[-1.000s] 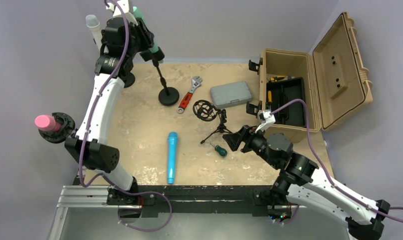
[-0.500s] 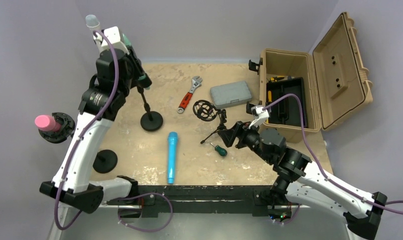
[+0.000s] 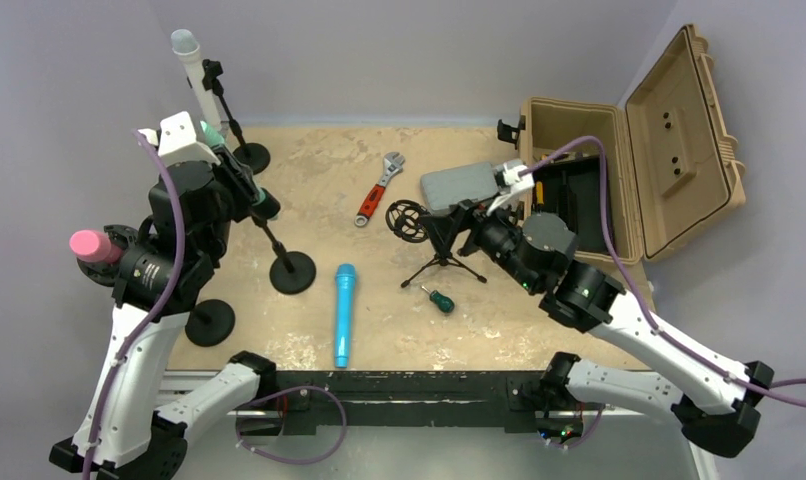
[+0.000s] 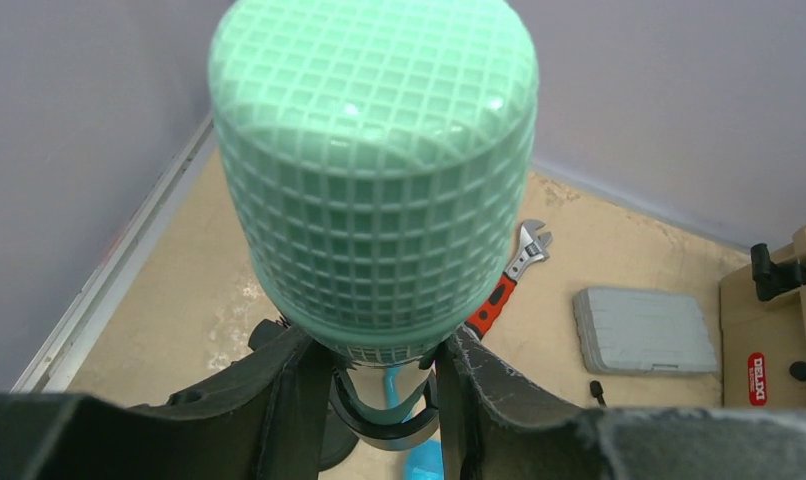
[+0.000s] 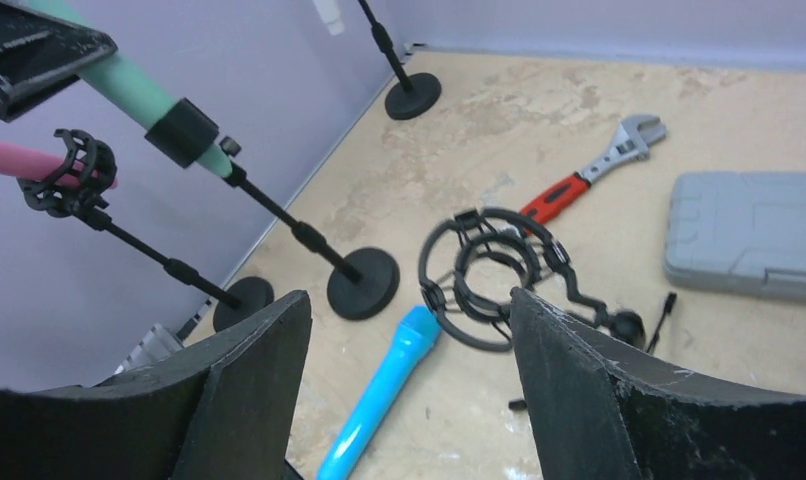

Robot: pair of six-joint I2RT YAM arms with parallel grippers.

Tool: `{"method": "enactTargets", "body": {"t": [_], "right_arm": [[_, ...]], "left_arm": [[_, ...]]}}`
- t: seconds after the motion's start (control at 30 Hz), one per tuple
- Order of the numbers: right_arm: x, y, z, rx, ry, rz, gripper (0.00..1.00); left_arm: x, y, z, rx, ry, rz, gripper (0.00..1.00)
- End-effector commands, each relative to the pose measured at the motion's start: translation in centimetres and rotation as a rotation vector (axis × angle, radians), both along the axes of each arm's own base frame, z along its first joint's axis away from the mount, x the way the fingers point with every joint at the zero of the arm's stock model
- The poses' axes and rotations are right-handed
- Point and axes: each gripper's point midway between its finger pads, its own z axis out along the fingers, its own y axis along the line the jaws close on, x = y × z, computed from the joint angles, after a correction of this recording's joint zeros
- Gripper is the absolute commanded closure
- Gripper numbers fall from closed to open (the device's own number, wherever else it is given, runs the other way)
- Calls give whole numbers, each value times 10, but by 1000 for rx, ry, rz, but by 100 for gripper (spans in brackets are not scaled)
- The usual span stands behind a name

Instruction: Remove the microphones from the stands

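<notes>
A green microphone (image 3: 215,137) sits tilted in the clip (image 3: 265,206) of a black stand whose round base (image 3: 292,272) is at table level, left of centre. My left gripper (image 3: 231,168) is shut on the microphone's body just above the clip. In the left wrist view its mesh head (image 4: 374,170) fills the frame, with my fingers (image 4: 279,400) on both sides below it. My right gripper (image 3: 449,228) is open and empty above a black shock-mount tripod (image 3: 414,220). In the right wrist view the gripper (image 5: 409,300) frames that mount (image 5: 489,275).
A blue microphone (image 3: 343,313) lies loose on the table. A white microphone (image 3: 186,50) on a stand is at the back left and a pink one (image 3: 89,245) at the left edge. A wrench (image 3: 380,188), grey case (image 3: 449,185), screwdriver (image 3: 440,299) and open toolbox (image 3: 619,170) lie right.
My left arm has swung from the back toward the near left, holding the green microphone, and its stand base has moved with it. My right gripper has moved back over the shock mount.
</notes>
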Motion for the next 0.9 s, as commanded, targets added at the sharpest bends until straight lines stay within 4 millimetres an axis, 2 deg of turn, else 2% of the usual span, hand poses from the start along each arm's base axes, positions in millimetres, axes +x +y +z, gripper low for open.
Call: {"method": "enactTargets", "body": {"t": [0.0,0.07,0.1,0.13,0.23,0.3,0.4,0.57,0.77,0.87], "right_arm": [[8,33,47,8,-122,95,29],[11,49,58,17,-143,140,29],[12,57,63,26,-153,161,29],[13,65,66,31,-159,181,28],[13,88,83,63,-194,235,26],[14,105,89,63,-204,257,23],[12,132,100,70,-220,289,22],[18,178,110,92,-212,289,22],[26,221,112,100,-174,153,24],[23,242,113,86,-190,109,24]], "left_arm": [[-7,-4,1,-33,-11,-27,100],[-7,-7,-3,-28,8,-43,100],[-8,-8,-3,-22,10,-57,95],[-8,-10,-2,-18,9,-69,88],[-13,-12,3,-19,-6,-97,56],[-17,-14,10,-21,-27,-123,43],[-26,-15,18,-18,-45,-152,31],[-48,-4,28,4,-48,-143,3],[-95,39,47,23,-117,-11,0],[-120,61,57,22,-176,60,0]]}}
